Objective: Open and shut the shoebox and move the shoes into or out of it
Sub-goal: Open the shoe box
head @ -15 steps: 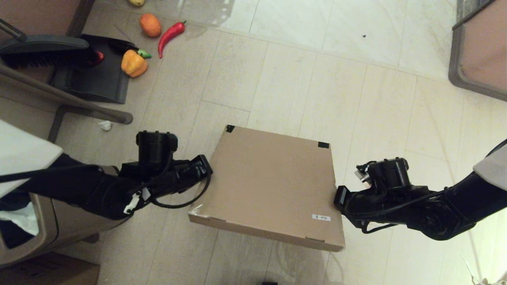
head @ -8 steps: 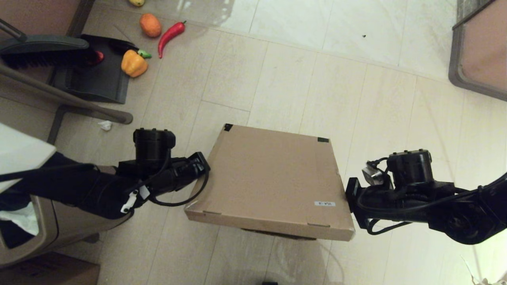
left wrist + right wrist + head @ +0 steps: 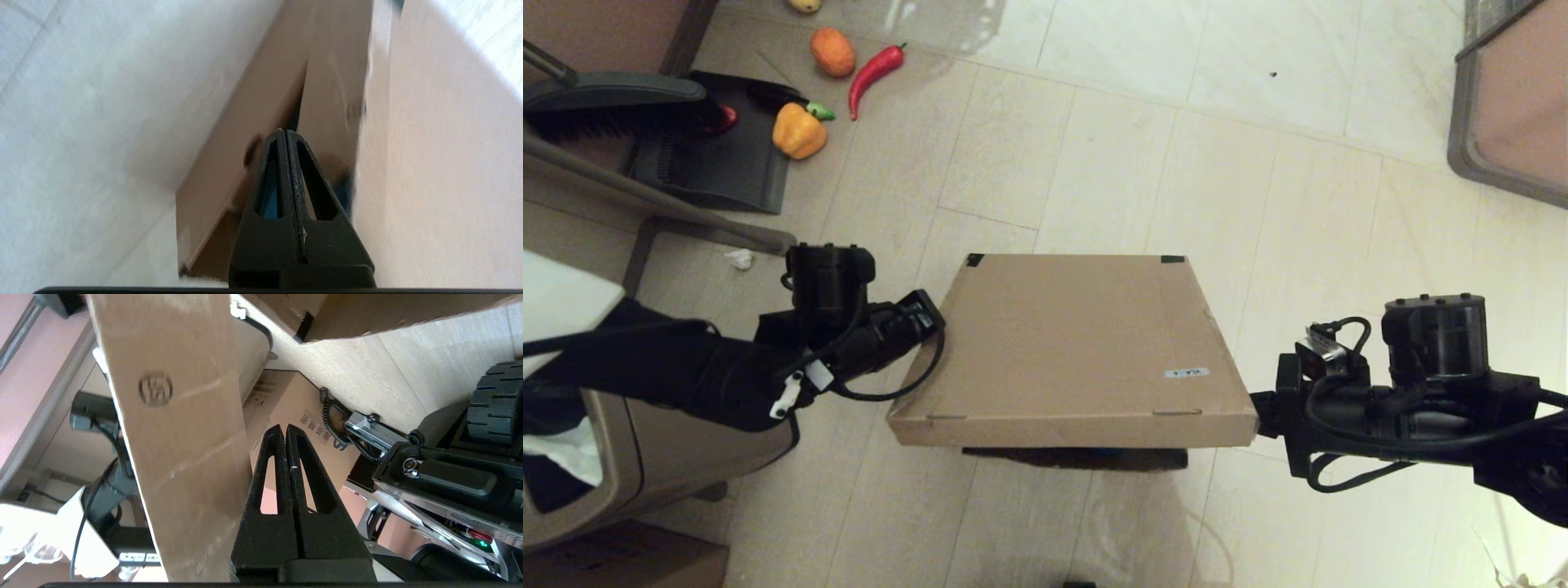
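Brown cardboard fills the middle of the floor [image 3: 1143,163]: the shoebox [image 3: 1070,343], its lid raised at the near edge with a dark gap beneath. The left gripper [image 3: 931,314], fingers pressed together with nothing between them, sits under the lid's left edge. The right gripper [image 3: 1258,404], likewise closed on nothing, is at the lid's right near corner. A small white label [image 3: 1186,373] lies near that corner.
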{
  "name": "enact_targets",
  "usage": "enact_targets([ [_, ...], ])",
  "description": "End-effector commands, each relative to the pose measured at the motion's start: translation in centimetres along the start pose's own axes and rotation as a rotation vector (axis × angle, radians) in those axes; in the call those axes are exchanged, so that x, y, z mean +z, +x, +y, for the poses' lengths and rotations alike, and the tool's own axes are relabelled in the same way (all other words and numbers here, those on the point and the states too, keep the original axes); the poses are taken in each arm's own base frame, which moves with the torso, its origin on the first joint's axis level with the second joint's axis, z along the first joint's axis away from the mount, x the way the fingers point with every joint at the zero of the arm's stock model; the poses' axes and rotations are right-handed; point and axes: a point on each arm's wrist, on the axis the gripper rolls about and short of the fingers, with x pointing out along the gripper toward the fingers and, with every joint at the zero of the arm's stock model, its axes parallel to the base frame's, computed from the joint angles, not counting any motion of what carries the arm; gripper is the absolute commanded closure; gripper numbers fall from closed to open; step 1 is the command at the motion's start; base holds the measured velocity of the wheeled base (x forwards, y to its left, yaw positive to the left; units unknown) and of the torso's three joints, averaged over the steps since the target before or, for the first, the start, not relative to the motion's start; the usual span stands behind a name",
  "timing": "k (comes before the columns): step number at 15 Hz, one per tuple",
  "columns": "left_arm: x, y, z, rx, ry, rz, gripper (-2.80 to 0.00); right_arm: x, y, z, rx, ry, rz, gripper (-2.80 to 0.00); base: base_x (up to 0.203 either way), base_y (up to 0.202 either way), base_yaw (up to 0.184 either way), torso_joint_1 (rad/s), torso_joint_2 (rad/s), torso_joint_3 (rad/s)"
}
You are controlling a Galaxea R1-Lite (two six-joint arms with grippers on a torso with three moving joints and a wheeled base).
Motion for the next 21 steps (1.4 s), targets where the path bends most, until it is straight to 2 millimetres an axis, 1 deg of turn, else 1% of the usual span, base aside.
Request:
enact_targets([
  [1, 1.2, 0.1, -0.2, 0.001, -0.007, -0.048, 0.00, -0.3, -0.4, 0.3, 0.012, -0.004, 0.000, 0.00, 0.000, 0.000, 0.000, 0.000, 0.00, 0.000],
  [5, 4.8, 0.5, -0.7, 0.002, 0.050, -0.151, 0.00, -0.3, -0.4, 0.3, 0.013, -0.006, 0.001, 0.00, 0.000, 0.000, 0.000, 0.000, 0.00, 0.000],
  [7, 6.3, 0.5, -0.5, 0.008, 0.069, -0.198, 0.00, -0.2, -0.5, 0.7, 0.024, -0.015, -0.004, 0.00, 0.000, 0.000, 0.000, 0.000, 0.00, 0.000],
  [9, 7.3, 0.4, 0.5, 0.041, 0.082, -0.227, 0.00, 0.2, -0.8, 2.2, 0.065, -0.052, -0.023, 0.00, 0.000, 0.000, 0.000, 0.000, 0.00, 0.000],
  [11, 8.3, 0.2, 1.8, 0.094, 0.077, -0.261, 0.00, 1.0, -0.9, 4.2, 0.117, -0.100, -0.047, 0.00, 0.000, 0.000, 0.000, 0.000, 0.00, 0.000],
  [14, 9.5, -0.5, 3.0, 0.123, 0.067, -0.292, 0.00, 3.1, -0.8, 7.2, 0.190, -0.166, -0.096, 0.00, 0.000, 0.000, 0.000, 0.000, 0.00, 0.000],
  [16, 9.8, -0.9, 3.4, 0.134, 0.063, -0.298, 0.00, 4.7, -1.2, 9.6, 0.226, -0.200, -0.135, 0.00, 0.000, 0.000, 0.000, 0.000, 0.00, 0.000],
  [17, 9.6, -1.0, 3.5, 0.138, 0.063, -0.291, 0.00, 5.8, -1.7, 10.9, 0.242, -0.216, -0.163, 0.00, 0.000, 0.000, 0.000, 0.000, 0.00, 0.000],
  [19, 9.5, -1.1, 3.5, 0.139, 0.063, -0.286, 0.00, 8.1, -2.5, 12.7, 0.266, -0.244, -0.223, 0.00, 0.000, 0.000, 0.000, 0.000, 0.00, 0.000],
  [21, 9.4, -1.1, 3.6, 0.140, 0.064, -0.282, 0.00, 10.6, -2.6, 13.5, 0.276, -0.278, -0.279, 0.00, 0.000, 0.000, 0.000, 0.000, 0.00, 0.000],
])
